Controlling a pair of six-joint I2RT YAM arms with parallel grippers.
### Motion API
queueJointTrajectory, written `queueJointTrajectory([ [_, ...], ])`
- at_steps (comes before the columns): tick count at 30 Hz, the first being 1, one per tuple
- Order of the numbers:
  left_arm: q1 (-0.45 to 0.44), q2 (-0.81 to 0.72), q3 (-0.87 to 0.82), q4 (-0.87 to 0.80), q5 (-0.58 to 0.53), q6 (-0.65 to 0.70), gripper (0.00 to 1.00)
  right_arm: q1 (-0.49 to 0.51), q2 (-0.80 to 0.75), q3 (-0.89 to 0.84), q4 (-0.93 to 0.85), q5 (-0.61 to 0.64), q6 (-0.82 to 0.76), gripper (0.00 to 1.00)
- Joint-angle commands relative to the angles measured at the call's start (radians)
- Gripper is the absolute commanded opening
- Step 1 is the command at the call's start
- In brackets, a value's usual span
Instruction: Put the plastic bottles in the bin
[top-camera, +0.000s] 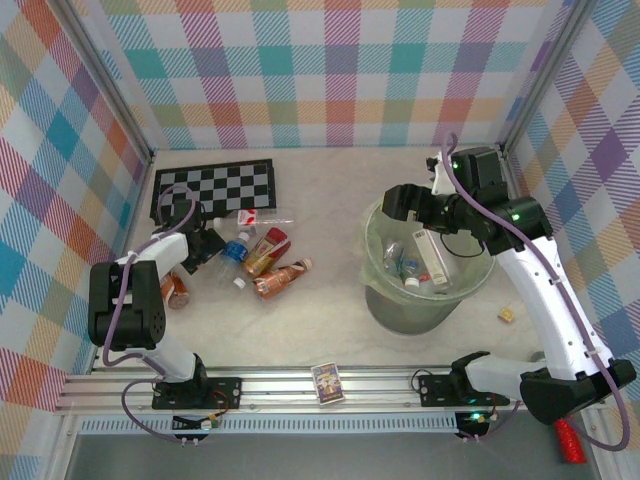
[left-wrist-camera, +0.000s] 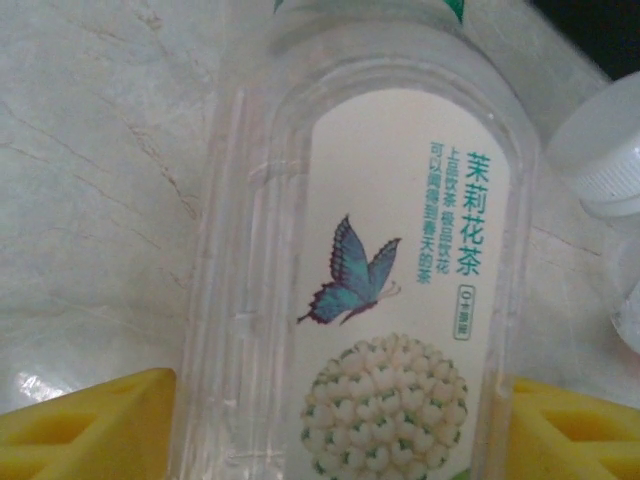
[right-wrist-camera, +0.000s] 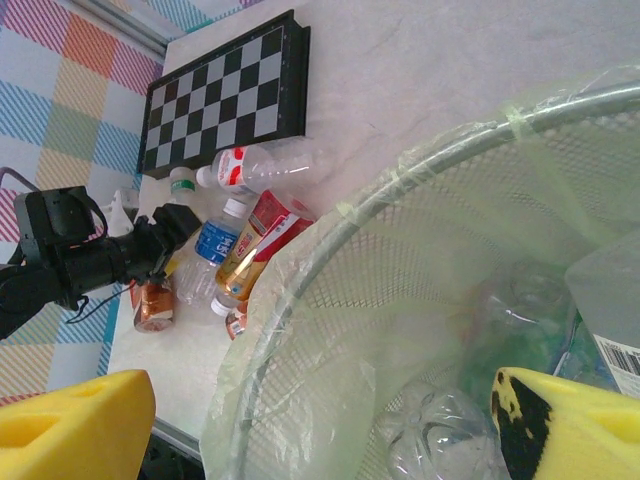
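Note:
A clear plastic bottle (left-wrist-camera: 370, 280) with a butterfly label lies on the table between my left gripper's (left-wrist-camera: 340, 440) yellow pads, which are closing on its two sides. That gripper (top-camera: 208, 243) is at the left end of a loose group: a blue-label bottle (top-camera: 233, 255), two orange ones (top-camera: 266, 250) (top-camera: 282, 278), a red-white one (top-camera: 262, 216) and an orange-brown one (top-camera: 176, 289). My right gripper (right-wrist-camera: 320, 430) hangs open over the pale green bin (top-camera: 375, 290), nothing between its fingers. Several clear bottles (right-wrist-camera: 440, 435) lie inside the bin.
A folded chessboard (top-camera: 215, 186) lies behind the bottles at the back left. A small picture card box (top-camera: 327, 381) stands on the front rail. A tan scrap (top-camera: 508, 314) sits right of the bin and a red stick (top-camera: 568, 440) lies by the right base.

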Motion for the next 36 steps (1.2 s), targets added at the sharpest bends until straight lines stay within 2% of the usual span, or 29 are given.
queueJointTrajectory([
  [1,0.016,-0.033,-0.001,-0.005,-0.031,0.008,0.66,0.006,0.008,0.007,-0.005,0.0,0.005,0.87],
  [9,0.016,-0.157,0.042,-0.087,-0.051,0.035,0.63,0.005,0.007,0.021,0.026,-0.036,0.011,0.87],
  [12,0.015,-0.217,0.067,-0.121,-0.026,0.037,0.6,0.006,0.009,0.024,0.045,-0.061,0.018,0.86],
  [15,-0.009,-0.292,0.085,-0.112,0.07,0.04,0.56,0.006,0.019,0.037,0.079,-0.105,0.026,0.86],
  [19,-0.103,-0.353,0.165,-0.105,0.236,0.095,0.54,0.006,0.043,0.054,0.169,-0.19,0.063,0.85],
  [23,-0.187,-0.392,0.21,0.017,0.494,0.096,0.49,0.021,0.09,0.086,0.259,-0.244,0.107,0.84],
  [27,-0.287,-0.4,0.249,0.142,0.684,0.079,0.48,0.055,0.145,0.135,0.321,-0.258,0.12,0.83],
  [32,-0.373,-0.388,0.248,0.291,0.827,0.015,0.46,0.081,0.221,0.198,0.38,-0.273,0.127,0.84],
  [36,-0.424,-0.385,0.241,0.338,0.857,0.02,0.44,0.089,0.276,0.225,0.442,-0.293,0.154,0.84],
])
